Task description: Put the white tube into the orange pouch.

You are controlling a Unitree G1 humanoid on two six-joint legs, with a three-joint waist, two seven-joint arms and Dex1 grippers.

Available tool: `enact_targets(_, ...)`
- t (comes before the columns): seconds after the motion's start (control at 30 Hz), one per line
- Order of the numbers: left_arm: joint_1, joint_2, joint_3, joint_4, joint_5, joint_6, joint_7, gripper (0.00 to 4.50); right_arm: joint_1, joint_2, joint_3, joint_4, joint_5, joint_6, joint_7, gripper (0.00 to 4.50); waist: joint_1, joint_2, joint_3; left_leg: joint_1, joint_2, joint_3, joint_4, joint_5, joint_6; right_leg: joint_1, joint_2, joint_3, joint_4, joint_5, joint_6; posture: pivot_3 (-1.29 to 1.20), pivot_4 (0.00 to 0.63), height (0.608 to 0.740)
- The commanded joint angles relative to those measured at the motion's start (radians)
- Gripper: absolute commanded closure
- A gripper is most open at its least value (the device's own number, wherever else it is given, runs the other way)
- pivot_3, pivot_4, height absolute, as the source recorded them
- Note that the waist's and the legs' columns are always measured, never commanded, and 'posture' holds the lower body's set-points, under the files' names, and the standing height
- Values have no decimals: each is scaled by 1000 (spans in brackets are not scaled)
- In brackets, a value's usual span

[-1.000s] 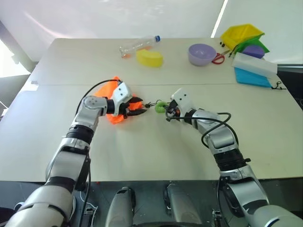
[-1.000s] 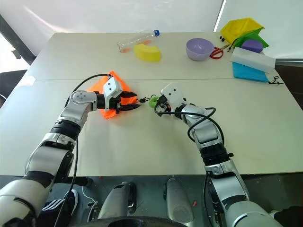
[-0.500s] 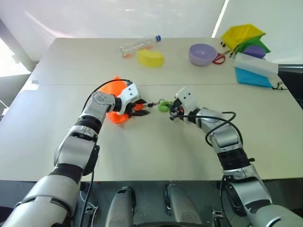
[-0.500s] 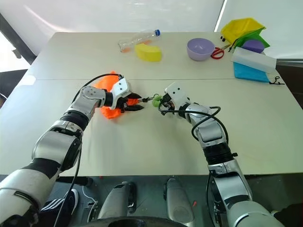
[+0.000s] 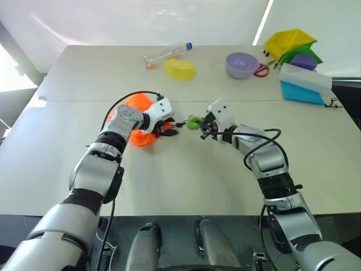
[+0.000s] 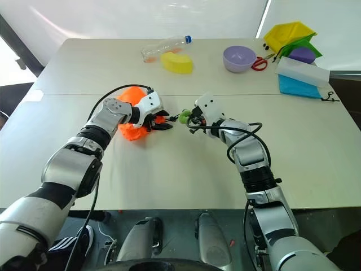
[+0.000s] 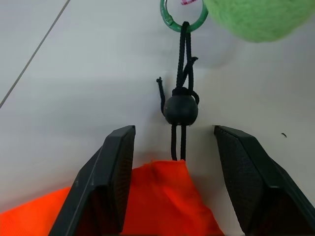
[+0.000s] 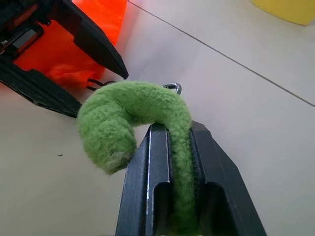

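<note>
The orange pouch (image 5: 137,124) lies bunched on the table, left of centre. Its dark cord (image 7: 180,73) runs through a black bead (image 7: 181,109) to a green ring (image 7: 183,19). My left gripper (image 5: 168,130) is open, its fingers (image 7: 110,172) on either side of the pouch's neck, with orange fabric between them. Just to the right, my right gripper (image 8: 178,127) is shut on a green fuzzy loop (image 5: 193,122) at the cord's end. The white tube is at the back right.
Along the far edge lie a clear bottle (image 5: 166,53), a yellow sponge (image 5: 179,69), a purple bowl (image 5: 241,64) and red scissors (image 5: 260,70). At the back right are a long white box (image 5: 303,77) on a blue item and a yellow bin (image 5: 287,40).
My left gripper has edged right toward the green loop and its wrist has turned. The pouch has gone from a flat spread shape to a bunched one. The right gripper holds as before.
</note>
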Motion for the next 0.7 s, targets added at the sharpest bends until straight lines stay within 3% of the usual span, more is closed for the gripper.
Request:
enact_targets(0.03, -12, -10, -14, 9, 23, 13, -3, 2293, -21, -10, -15, -42, 1, -14, -7, 4500, 0, 0, 0, 0, 0, 0, 0, 0, 0, 0, 0, 0, 0, 0, 0, 0, 150, 740)
enact_targets(0.13, -12, -15, -10, 5, 22, 9, 8, 3520, -18, -9, -14, -51, 6, -9, -8, 4500, 2, 0, 0, 0, 0, 0, 0, 0, 0, 0, 0, 0, 0, 0, 0, 0, 150, 740)
enact_targets(0.43, -17, -3, 57, -13, -53, 69, -96, 3520, -48, 5, -37, -42, 20, -32, -30, 4500, 1, 0, 0, 0, 0, 0, 1, 0, 0, 0, 0, 0, 1, 0, 0, 0, 150, 740)
enact_targets(0.7, 5, 92, 112, -28, -114, 152, -259, 3520, -63, 30, -67, -32, 50, -50, -48, 4500, -4, 0, 0, 0, 0, -1, 0, 0, 0, 0, 0, 0, 1, 0, 0, 0, 150, 740)
